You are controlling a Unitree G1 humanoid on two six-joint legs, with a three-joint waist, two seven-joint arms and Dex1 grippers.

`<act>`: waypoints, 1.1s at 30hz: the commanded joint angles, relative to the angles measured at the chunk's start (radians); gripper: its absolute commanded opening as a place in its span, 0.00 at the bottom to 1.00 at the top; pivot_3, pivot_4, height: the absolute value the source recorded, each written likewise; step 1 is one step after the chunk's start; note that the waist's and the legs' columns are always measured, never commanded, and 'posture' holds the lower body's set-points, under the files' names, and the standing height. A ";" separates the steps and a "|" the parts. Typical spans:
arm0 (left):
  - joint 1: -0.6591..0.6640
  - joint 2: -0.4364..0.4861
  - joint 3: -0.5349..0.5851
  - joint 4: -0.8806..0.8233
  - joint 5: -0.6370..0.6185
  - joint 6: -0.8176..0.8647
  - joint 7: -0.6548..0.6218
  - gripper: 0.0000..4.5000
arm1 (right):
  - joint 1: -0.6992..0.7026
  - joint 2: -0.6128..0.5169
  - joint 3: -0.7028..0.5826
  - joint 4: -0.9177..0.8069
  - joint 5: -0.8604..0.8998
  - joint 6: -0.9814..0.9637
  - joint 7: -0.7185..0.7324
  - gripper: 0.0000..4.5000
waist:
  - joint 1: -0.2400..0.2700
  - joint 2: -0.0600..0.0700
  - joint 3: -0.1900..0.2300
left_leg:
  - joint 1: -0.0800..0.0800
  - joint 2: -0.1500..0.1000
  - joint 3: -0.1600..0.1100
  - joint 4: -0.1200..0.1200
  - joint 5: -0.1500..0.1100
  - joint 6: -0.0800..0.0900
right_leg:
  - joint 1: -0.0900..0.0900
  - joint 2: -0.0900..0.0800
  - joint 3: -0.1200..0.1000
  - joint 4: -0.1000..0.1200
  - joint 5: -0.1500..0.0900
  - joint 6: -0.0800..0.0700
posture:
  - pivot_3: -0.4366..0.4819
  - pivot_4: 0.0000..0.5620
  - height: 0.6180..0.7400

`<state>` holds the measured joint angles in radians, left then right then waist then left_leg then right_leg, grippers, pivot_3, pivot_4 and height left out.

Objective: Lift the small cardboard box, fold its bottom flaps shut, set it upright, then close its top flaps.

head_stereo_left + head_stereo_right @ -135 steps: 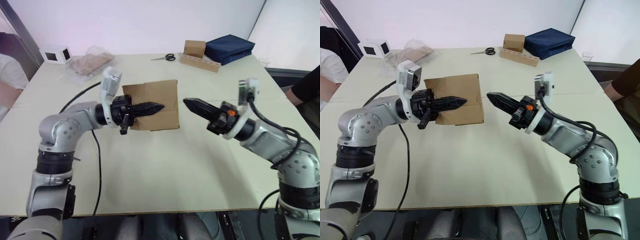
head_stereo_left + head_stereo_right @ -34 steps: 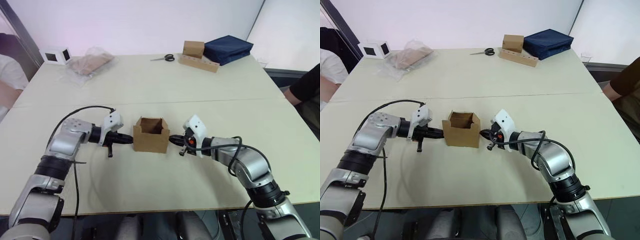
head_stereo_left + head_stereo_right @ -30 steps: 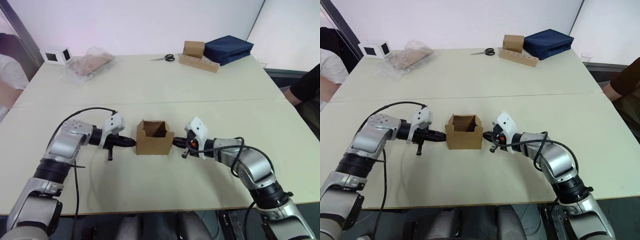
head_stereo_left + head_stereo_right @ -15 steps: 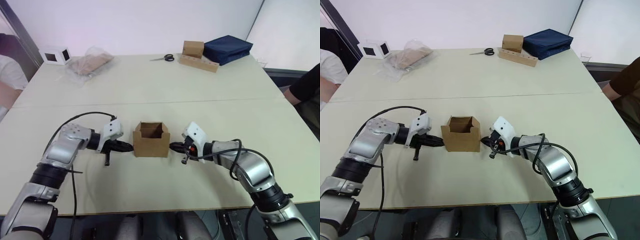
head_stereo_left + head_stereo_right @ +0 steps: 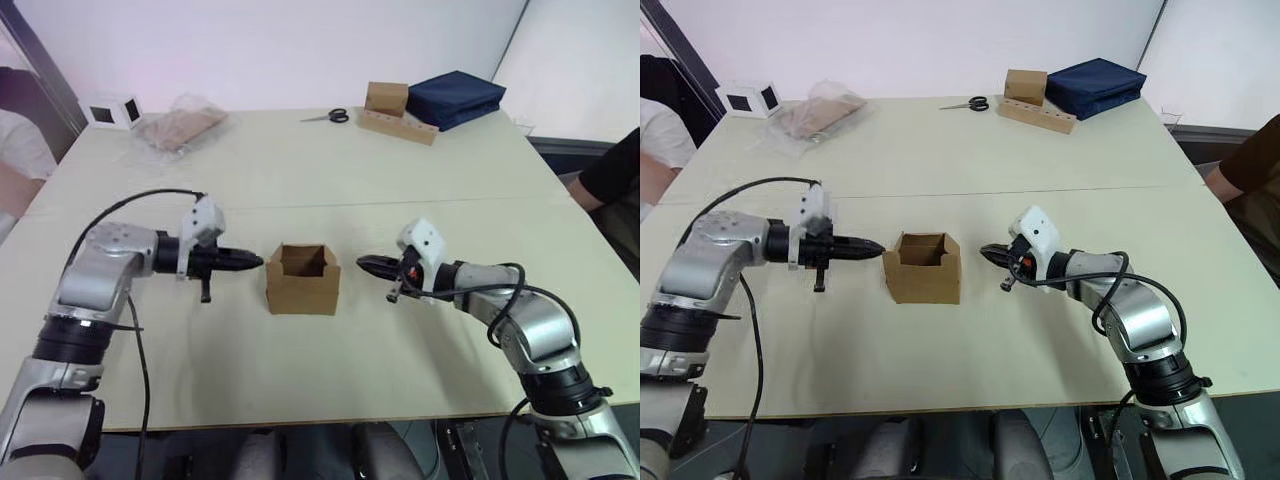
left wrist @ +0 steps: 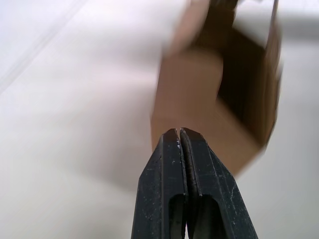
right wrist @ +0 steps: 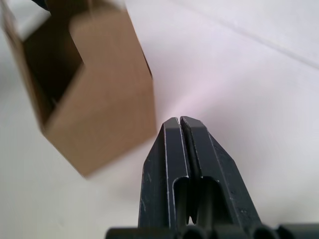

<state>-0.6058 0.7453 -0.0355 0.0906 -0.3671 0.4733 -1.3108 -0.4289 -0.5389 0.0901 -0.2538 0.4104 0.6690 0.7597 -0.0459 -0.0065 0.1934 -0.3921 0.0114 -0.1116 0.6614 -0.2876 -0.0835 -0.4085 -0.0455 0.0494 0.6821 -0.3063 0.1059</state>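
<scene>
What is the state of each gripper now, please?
Left gripper: shut, holding nothing, beside the small cardboard box.
Right gripper: shut, holding nothing, apart from the box.

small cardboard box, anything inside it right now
The small cardboard box stands upright with its top open. Only bare brown inner walls show; nothing is seen inside, but its near wall hides the floor.

The right gripper (image 7: 180,121) has its two black fingers (image 7: 169,164) pressed together, tips meeting, over the pale table (image 7: 249,74). Just beyond them stands the small cardboard box (image 7: 94,99), open end showing a dark inside. A gap seems to separate tips and box, though blur makes this uncertain.
</scene>
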 commanded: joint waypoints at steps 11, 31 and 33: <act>0.011 -0.026 -0.030 -0.075 -0.025 0.018 0.047 0.01 | -0.065 0.076 0.063 0.048 0.039 -0.039 0.098 0.00 | 0.001 0.000 0.000 | 0.000 0.000 0.000 0.000 0.000 0.000 | 0.000 0.000 0.000 0.000 0.000 0.000 | 0.48 0.27 1.00; 0.037 -0.055 -0.120 -0.038 0.083 -0.063 0.098 0.01 | -0.060 0.082 0.146 0.141 -0.064 -0.096 0.121 0.00 | 0.001 0.000 -0.001 | 0.003 0.000 0.000 0.000 0.000 0.000 | 0.002 0.000 0.000 0.000 0.000 0.000 | 0.48 0.27 1.00; 0.037 -0.059 -0.107 -0.046 0.067 -0.055 0.100 0.01 | -0.063 0.084 0.127 0.129 -0.050 -0.091 0.115 0.00 | 0.001 0.000 -0.001 | 0.003 0.000 0.000 0.000 0.000 0.000 | 0.003 0.000 0.000 0.000 0.000 0.000 | 0.48 0.27 1.00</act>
<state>-0.5814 0.6832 -0.1503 0.0574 -0.2969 0.4063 -1.2177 -0.4984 -0.4507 0.2282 -0.1315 0.3668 0.5611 0.8867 -0.0451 -0.0060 0.1923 -0.3892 0.0115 -0.1117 0.6614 -0.2876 -0.0836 -0.4059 -0.0452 0.0493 0.6823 -0.3063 0.1058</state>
